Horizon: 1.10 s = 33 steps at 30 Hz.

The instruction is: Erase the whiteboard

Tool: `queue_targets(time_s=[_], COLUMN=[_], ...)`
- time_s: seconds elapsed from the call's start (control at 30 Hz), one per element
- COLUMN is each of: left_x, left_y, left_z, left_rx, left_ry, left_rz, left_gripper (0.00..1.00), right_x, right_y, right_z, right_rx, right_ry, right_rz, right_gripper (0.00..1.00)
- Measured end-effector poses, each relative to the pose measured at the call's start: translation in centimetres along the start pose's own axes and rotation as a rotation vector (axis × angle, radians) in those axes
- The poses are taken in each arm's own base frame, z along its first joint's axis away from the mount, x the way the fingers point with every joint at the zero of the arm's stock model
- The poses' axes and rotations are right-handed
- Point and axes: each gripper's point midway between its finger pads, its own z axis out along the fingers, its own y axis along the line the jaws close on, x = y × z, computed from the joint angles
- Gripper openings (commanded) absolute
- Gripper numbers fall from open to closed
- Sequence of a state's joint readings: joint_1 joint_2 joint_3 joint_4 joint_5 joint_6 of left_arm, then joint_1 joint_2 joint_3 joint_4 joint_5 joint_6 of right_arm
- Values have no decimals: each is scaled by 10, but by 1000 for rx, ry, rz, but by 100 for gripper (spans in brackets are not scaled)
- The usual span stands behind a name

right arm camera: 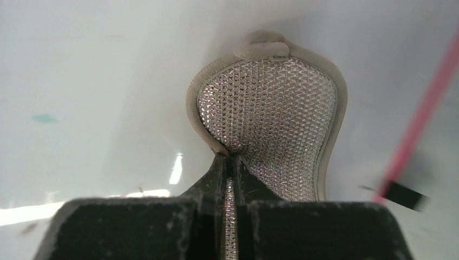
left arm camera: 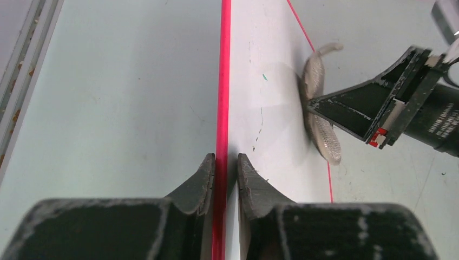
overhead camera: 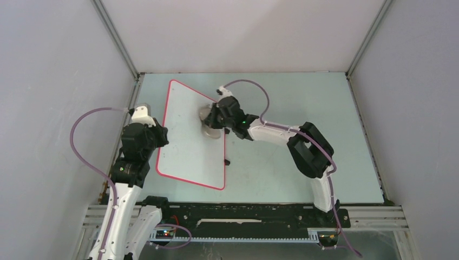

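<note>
The whiteboard (overhead camera: 187, 154) is held tilted over the left half of the table, white with a thin red rim. My left gripper (overhead camera: 161, 136) is shut on its left edge; in the left wrist view the gripper (left arm camera: 225, 162) pinches the red rim (left arm camera: 222, 81). My right gripper (overhead camera: 212, 120) is shut on a grey knobbly cloth pad (overhead camera: 205, 115) and presses it on the board near the right edge. The right wrist view shows the gripper (right arm camera: 231, 160) clamping the pad (right arm camera: 270, 108) against the whiteboard (right arm camera: 81, 65). A small green mark (right arm camera: 43, 118) and faint specks (left arm camera: 260, 124) show left of the pad.
A small black clip (overhead camera: 227, 161) sits on the board's right edge. Pale teal table (overhead camera: 303, 97) extends to the right of the board. Grey enclosure walls (overhead camera: 54, 81) stand close on the left, right and back. A black rail (overhead camera: 243, 214) runs along the near edge.
</note>
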State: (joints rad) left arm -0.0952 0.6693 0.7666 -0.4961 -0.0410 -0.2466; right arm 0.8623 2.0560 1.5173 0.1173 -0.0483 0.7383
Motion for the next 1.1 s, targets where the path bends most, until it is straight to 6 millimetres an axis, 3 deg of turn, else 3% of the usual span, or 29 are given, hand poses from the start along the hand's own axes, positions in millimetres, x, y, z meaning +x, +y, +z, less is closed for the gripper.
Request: queue_targets(time_s=[0.1,0.17,0.37,0.43,0.5,0.7,0.73,0.8,0.87,0.97,1.03,1.1], left_x=[0,-1,-2,-2,-2,-1,-1,1,2,2,2,2], left_y=[-1,-2,-2,-2,-2,-2,-1,0,1,1,2,1], left_z=[0,0,0,0,0,0,-1,-1,-1,-1,-1,-1], left_rx=[3,8,11,11,11,9,6,-1,-4,-7,-7,-6], left_ry=[-2,-5,-7,-7,-7,-6,-3,2,6,7,8,7], left_rz=[0,-1,0,0,0,0,0,0,0,0,0,0], left_gripper=[0,0,0,0,0,0,0,0,0,0,0,0], right_x=[10,16,18,12,3,-20,-20,-16,-14,-14,-5,-10], right_y=[-54,-76,-67,-43,-5,143,159,171,170,152,123,82], right_z=[-4,-8,-8,-6,-1,6,5,4,5,9,7,7], right_rx=[98,145,164,141,83,-163,-190,-208,-204,-200,-170,-111], right_ry=[27,47,54,62,50,-17,-25,-23,-18,-10,13,13], right_rz=[52,71,40,5,-37,-165,-179,-196,-199,-179,-153,-120], right_gripper=[0,0,0,0,0,0,0,0,0,0,0,0])
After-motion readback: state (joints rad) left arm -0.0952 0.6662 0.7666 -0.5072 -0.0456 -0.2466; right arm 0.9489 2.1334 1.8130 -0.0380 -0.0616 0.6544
